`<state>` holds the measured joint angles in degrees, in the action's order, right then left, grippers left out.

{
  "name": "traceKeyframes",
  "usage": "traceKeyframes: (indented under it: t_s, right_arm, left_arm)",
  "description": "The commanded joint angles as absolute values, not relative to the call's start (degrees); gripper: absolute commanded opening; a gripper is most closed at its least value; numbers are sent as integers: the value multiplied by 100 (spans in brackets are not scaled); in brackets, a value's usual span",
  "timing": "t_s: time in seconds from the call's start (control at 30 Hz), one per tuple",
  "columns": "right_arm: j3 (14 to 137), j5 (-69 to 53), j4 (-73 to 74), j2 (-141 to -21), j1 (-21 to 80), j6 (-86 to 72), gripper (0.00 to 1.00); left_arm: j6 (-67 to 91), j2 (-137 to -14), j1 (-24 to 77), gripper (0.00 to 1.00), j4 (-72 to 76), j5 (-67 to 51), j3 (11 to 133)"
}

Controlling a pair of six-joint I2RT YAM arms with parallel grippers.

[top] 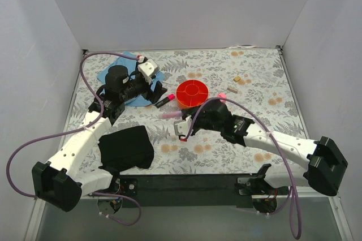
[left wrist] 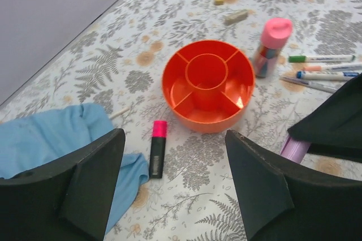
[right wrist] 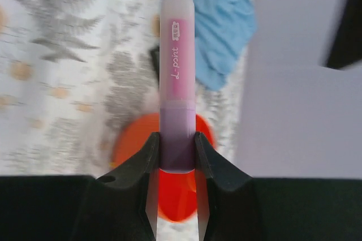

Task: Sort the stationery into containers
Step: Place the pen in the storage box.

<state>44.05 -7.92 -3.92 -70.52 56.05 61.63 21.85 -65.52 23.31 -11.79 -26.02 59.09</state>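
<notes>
While going from the left, finding the left gripper (left wrist: 174, 137) hanging over the blue cloth (left wrist: 51, 133), fingers (left wrist: 90, 184) standing wide apart, holding nothing. Finding the pink highlighter (left wrist: 158, 149) lying on the table (left wrist: 85, 65) between cloth and orange bowl (left wrist: 205, 125), waiting unsorted. Seeing nothing inside the bowl. Further right, finding the right gripper (right wrist: 176, 156) pinching a pink and lilac stick (right wrist: 177, 77) by its lilac end, near the bowl. Risking losing the stick, being pinched only at the tip, or knocking the bowl's rim with the long free part.

White arm links (top: 85, 133), black joint housings (top: 56, 184), looping purple cables (top: 107, 54); left gripper (left wrist: 174, 139) fingers (left wrist: 93, 187) matte black.
</notes>
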Motion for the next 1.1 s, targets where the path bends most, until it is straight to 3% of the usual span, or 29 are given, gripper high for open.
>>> traceKeyframes:
  t_s: [0.0,0.27,0.57,1.07]
  right_arm:
    - [5667,-396,816,-7048,5195,8774,1]
    - [7889,-273,2609,-7997,3605,11520,1]
    - [8745,333,3313,-8815,2786,13892,1]
    - [8869,958,3489,-9562,2804,14652,1]
  left_arm:
    - [2767,-6592,2215,72,-1371,-1592,6205]
    - [3515,-5768,2014,73,-1406,-1256,5863]
    - [3647,-5089,1565,74,-1591,-1283,5423]
    - [3814,-4746,1362,74,-1635,-1406,5019]
